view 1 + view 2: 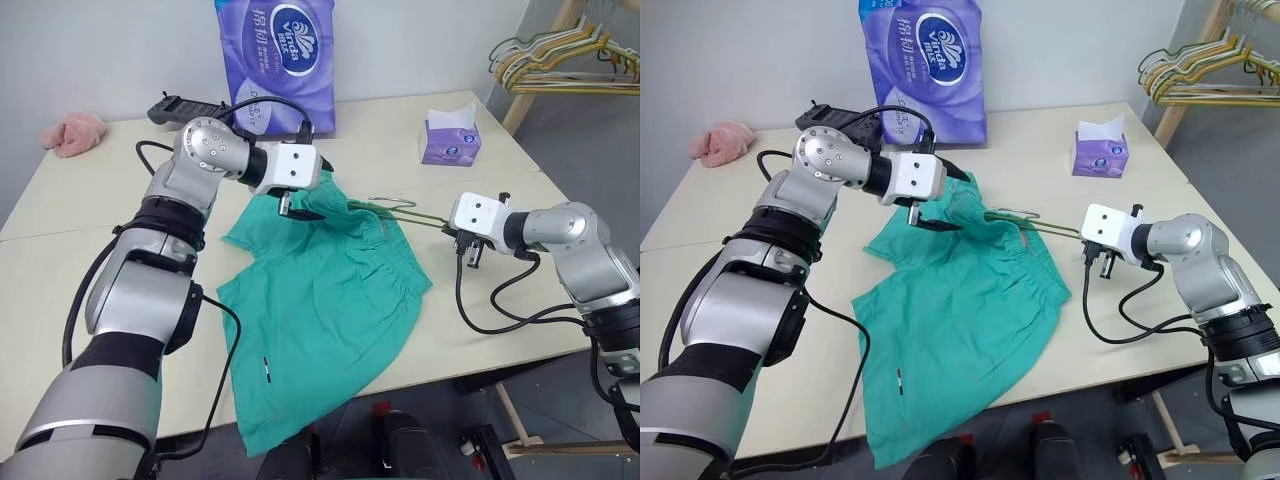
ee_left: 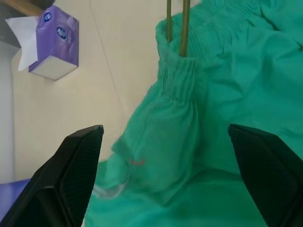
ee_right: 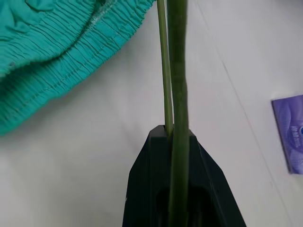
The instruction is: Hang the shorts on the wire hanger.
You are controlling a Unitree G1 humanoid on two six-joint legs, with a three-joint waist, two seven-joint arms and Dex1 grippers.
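While the shorts (image 1: 325,300) lie spread across the desk (image 1: 80,250), one leg draping over its front edge, the right gripper (image 3: 171,137) (black fingers together) is clamped on the wire hanger (image 1: 405,212), whose far end enters the gathered waistband. Over the shorts' rear corner, the left gripper (image 2: 165,156) hovers with fingers wide apart.

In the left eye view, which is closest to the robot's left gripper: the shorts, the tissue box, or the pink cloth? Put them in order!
From the left gripper:
1. Shorts: right under it, mid-table.
2. Tissue box: off to the right, toward the back of the table.
3. Pink cloth: far left back corner.
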